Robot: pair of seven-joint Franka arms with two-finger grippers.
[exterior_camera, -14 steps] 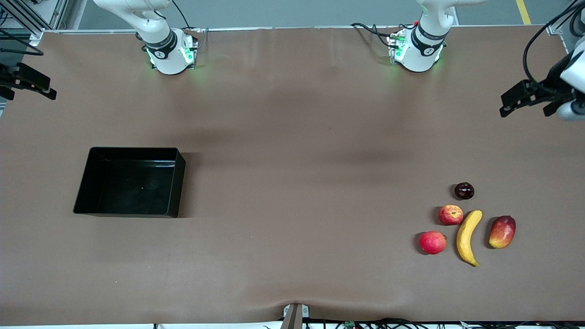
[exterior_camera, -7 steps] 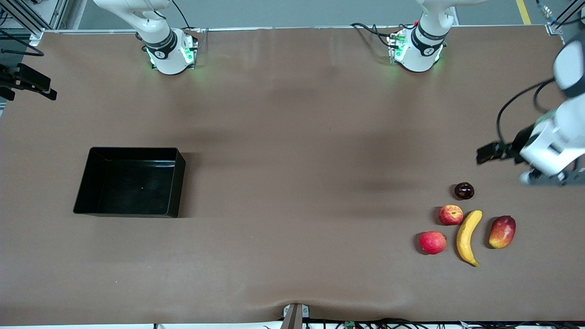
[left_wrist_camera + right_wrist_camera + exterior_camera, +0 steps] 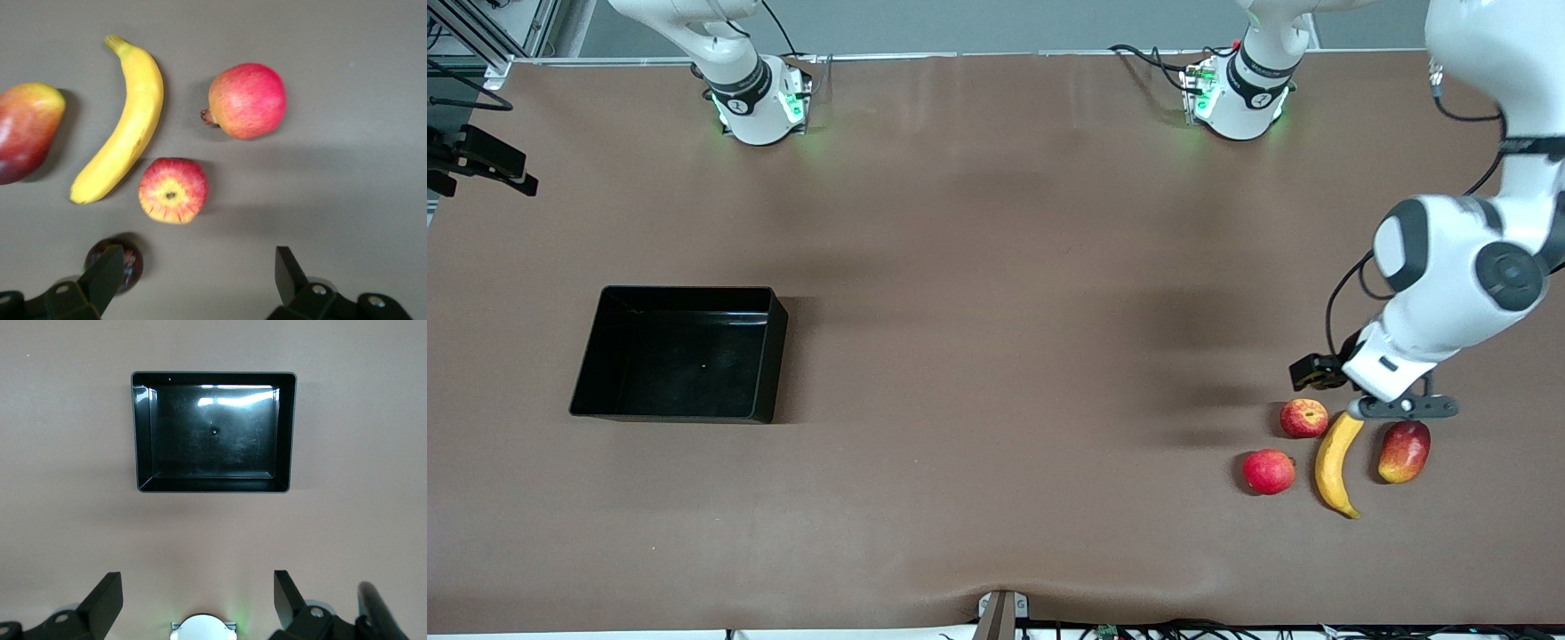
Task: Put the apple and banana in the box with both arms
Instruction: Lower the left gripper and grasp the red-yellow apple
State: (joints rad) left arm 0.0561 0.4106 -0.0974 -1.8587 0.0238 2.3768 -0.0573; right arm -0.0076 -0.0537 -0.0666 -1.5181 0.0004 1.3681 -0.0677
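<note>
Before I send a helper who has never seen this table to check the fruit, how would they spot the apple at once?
Look at the fruit cluster at the left arm's end of the table, where the open left pincer hangs. The apple lies beside the banana's upper tip. Unlike the evenly pinkish-red round fruit nearer the camera, it is streaked yellow, with a pale patch around its dimple.

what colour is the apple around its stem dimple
Pale yellow, streaking into red; the apple shows best in the left wrist view.
</note>
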